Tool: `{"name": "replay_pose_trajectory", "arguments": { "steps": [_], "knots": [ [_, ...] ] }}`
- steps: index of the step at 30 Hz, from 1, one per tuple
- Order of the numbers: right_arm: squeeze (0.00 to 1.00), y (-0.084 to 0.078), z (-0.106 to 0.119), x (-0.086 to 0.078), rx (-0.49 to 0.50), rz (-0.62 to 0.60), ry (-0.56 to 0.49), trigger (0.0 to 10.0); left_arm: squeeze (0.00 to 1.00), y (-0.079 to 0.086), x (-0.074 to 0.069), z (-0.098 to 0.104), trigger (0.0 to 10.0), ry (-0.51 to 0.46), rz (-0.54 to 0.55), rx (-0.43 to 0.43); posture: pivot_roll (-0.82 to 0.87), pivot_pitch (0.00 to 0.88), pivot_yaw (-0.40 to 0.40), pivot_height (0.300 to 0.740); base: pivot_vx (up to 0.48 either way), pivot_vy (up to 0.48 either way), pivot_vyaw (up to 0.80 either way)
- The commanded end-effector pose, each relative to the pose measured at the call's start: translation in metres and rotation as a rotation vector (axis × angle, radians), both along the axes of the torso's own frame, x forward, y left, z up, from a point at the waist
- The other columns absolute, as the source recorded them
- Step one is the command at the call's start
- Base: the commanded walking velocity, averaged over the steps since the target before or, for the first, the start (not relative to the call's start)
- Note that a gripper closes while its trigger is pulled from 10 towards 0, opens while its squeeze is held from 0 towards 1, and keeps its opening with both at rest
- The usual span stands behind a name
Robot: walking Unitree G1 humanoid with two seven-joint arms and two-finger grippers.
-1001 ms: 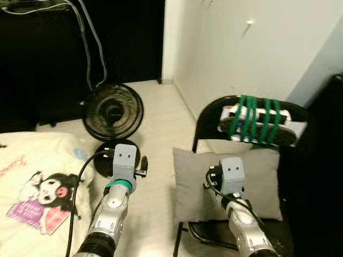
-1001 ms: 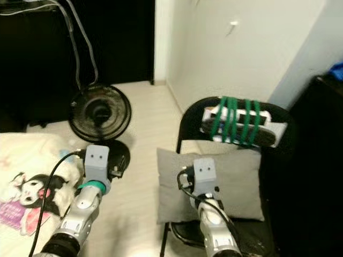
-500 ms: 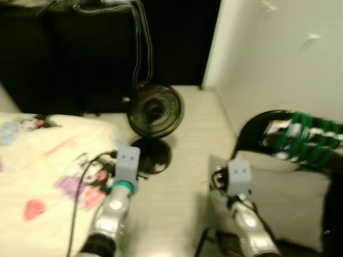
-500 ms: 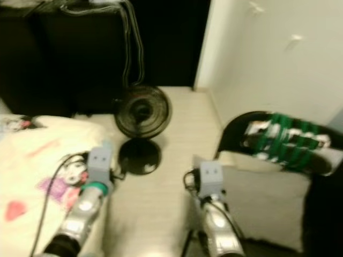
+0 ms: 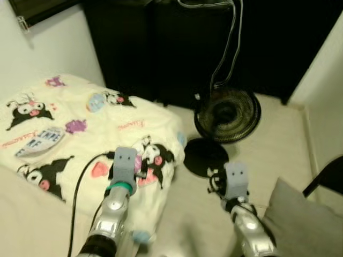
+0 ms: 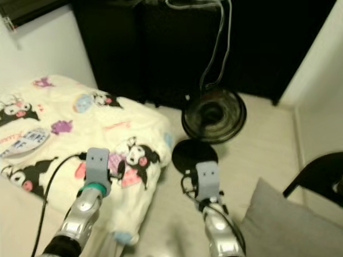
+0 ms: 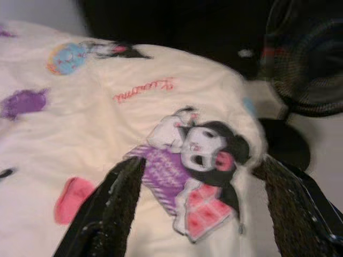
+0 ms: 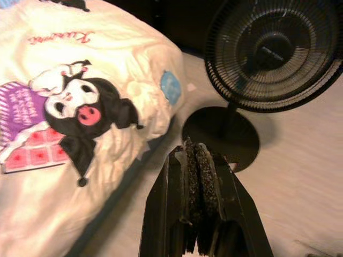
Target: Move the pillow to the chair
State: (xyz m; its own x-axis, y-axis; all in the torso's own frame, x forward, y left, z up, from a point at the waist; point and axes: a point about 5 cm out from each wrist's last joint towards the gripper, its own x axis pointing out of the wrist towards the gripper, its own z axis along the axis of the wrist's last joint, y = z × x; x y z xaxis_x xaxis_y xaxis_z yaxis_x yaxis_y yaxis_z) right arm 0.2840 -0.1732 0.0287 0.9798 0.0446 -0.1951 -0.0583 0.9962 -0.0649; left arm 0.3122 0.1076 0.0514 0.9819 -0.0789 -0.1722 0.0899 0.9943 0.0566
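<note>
While both arms are reaching fwd at mid-height, the left gripper [image 7: 198,214] is hovering over the bed [image 5: 32,176], w/ its fingers [image 7: 115,209] spread wide and nothing between them; in the left wrist view a black-and-white cartoon print [image 7: 201,147] on the cream blanket [image 5: 80,128] is sitting in the gap between the two fingers. The right gripper [image 8: 199,198] is hanging above the pale floor [image 5: 278,139] just off the bed's corner, its fingers [image 8: 190,182] pressed together, holding nothing.

The pillow [image 5: 297,222], grey, is lying at the lower right of the head views, near the right arm [image 5: 249,235] but not touching the gripper. A black chair [image 6: 321,174] is showing as a dark curved bar just behind the pillow at the right edge; can't tell from these views how much of the pillow is resting on it.

A black floor fan [image 5: 228,112] is standing ahead betw. the bed and the right wall [image 5: 327,64], its round base [image 5: 206,158] on the floor right beside the blanket's hanging corner. Its cord [image 5: 228,37] is running up against dark furniture [image 5: 161,43] at the back. The blanket is covered w/ cartoon figures, pink hearts and a purple patch. A black cable [image 5: 77,187] is looping from the left wrist down along the left arm [image 5: 110,225].
</note>
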Motion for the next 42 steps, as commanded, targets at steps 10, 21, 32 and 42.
{"name": "replay_pose_trajectory", "arguments": {
  "steps": [10, 21, 32, 42],
  "knots": [
    [0.0, 0.016, 0.009, 0.02, 0.021, 0.036, -0.005, 10.0, 0.0, 0.007, -0.001, -0.004, 10.0, 0.022, 0.009, 0.007, -0.01, 0.0, 0.052, 0.74, 0.0, 0.0, 0.8],
    [0.0, 0.015, 0.009, 0.019, 0.028, 0.014, -0.006, 10.0, 0.0, 0.012, 0.001, -0.002, 10.0, 0.018, 0.043, 0.006, -0.02, 0.0, 0.046, 0.74, 0.0, 0.0, 0.8],
    [0.0, 0.008, 0.009, 0.019, 0.019, -0.002, -0.006, 10.0, 0.0, 0.001, 0.005, 0.001, 10.0, 0.019, 0.023, -0.003, -0.04, 0.0, 0.035, 0.74, 0.0, 0.0, 0.8],
    [0.0, 0.011, 0.012, 0.02, 0.006, -0.01, -0.025, 10.0, 0.0, 0.0, 0.006, 0.001, 10.0, 0.025, 0.004, 0.0, -0.1, 0.0, 0.091, 0.74, 0.0, 0.0, 0.8]
  ]
}}
